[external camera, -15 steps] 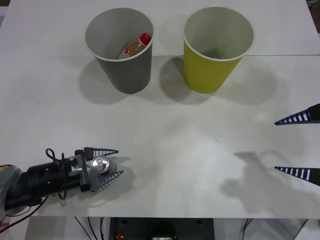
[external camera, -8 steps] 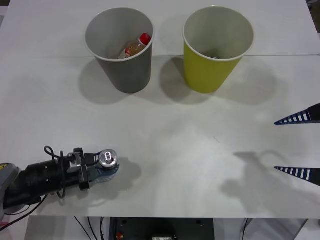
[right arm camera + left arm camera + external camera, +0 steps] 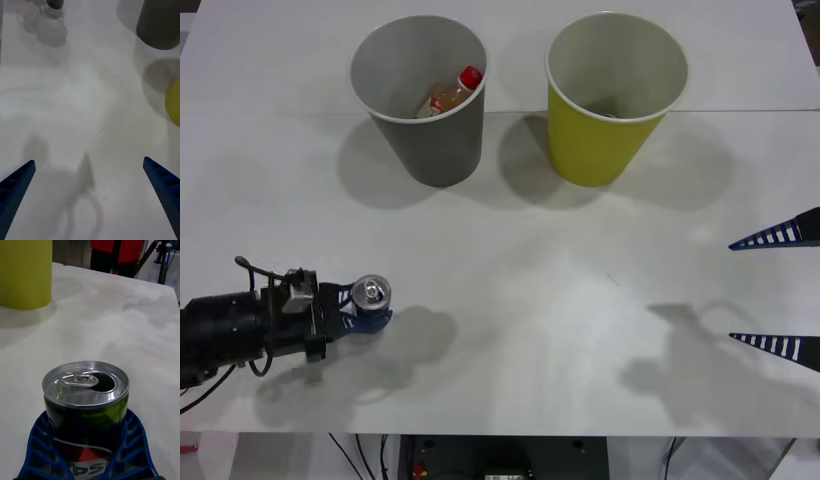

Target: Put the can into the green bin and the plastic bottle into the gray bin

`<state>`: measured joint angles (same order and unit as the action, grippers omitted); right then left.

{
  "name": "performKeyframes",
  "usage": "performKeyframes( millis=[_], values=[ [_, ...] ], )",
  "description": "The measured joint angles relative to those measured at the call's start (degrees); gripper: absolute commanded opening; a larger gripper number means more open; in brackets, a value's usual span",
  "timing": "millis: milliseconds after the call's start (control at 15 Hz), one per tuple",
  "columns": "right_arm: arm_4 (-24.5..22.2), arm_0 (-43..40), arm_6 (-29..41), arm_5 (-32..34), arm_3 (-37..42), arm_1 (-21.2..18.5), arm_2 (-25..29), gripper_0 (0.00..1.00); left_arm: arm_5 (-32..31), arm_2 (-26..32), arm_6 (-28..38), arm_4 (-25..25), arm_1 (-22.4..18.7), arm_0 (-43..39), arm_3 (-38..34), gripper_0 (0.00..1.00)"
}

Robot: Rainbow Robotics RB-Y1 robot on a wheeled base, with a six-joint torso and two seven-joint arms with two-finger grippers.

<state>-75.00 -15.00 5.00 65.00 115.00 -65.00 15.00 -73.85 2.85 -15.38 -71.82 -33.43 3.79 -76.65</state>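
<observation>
One plastic bottle (image 3: pixel 452 92) lies inside the gray bin (image 3: pixel 420 100).

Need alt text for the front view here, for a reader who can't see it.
The left gripper is shut on the can near the table's front-left edge. At the far side, the gray bin holds the plastic bottle, with the green bin beside it. The right gripper hangs open at the right edge.
</observation>
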Motion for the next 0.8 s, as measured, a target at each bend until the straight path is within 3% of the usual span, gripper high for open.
performKeyframes(
  millis=[400, 600, 800],
  values=[
    [0.00, 0.00, 0.00, 0.00, 0.00, 0.00, 0.00, 1.00, 5.31, 7.57, 22.62, -17.55, 0.10, -8.16, -24.88, 0.00],
    [0.00, 0.00, 0.00, 0.00, 0.00, 0.00, 0.00, 1.00, 5.54, 9.54, 33.47, -28.98, 0.05, -8.26, -32.29, 0.00],
    [0.00, 0.00, 0.00, 0.00, 0.00, 0.00, 0.00, 1.00, 1.66, 9.69, 42.55, -36.09, 0.03, -5.58, -36.92, 0.00]
  ],
)
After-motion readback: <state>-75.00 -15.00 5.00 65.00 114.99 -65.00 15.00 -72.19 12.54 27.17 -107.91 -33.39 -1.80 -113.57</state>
